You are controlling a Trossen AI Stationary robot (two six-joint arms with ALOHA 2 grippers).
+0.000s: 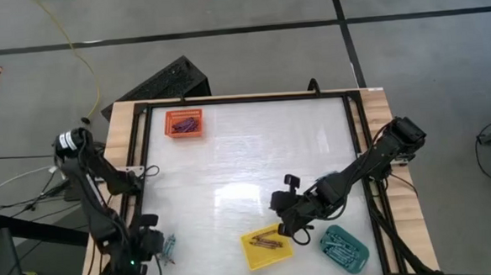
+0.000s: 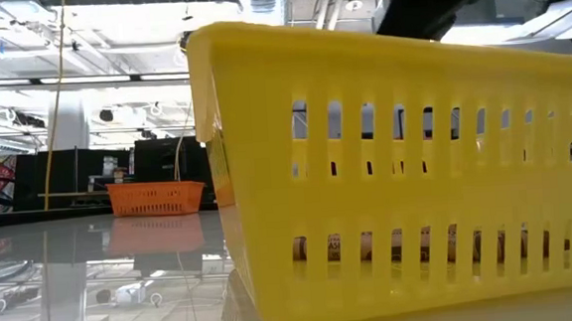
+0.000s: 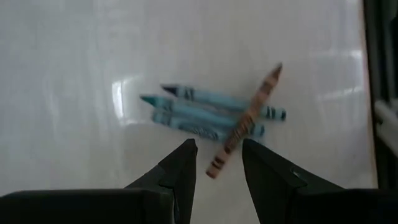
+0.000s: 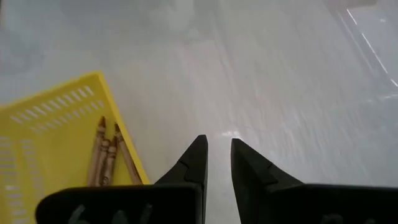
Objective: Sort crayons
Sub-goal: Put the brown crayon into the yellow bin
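A small heap of crayons (image 3: pixel 211 115) lies on the white table near its front left corner (image 1: pixel 168 247). It holds three teal-blue sticks side by side and a brownish crayon (image 3: pixel 245 121) lying slantwise across them. My left gripper (image 3: pixel 219 146) hovers open just above the heap (image 1: pixel 154 243); the brownish crayon's near end shows between its fingertips. My right gripper (image 4: pixel 217 142) hangs over bare table beside the yellow tray (image 1: pixel 250 253), its fingers a little apart and holding nothing. Brownish crayons (image 4: pixel 107 155) lie in that tray.
A teal tray (image 1: pixel 359 258) with teal crayons (image 1: pixel 342 244) stands right of the yellow one at the front edge. An orange tray (image 1: pixel 168 125) holding dark crayons sits at the far left (image 2: pixel 156 198). A black frame runs around the table. The middle of the table is bare.
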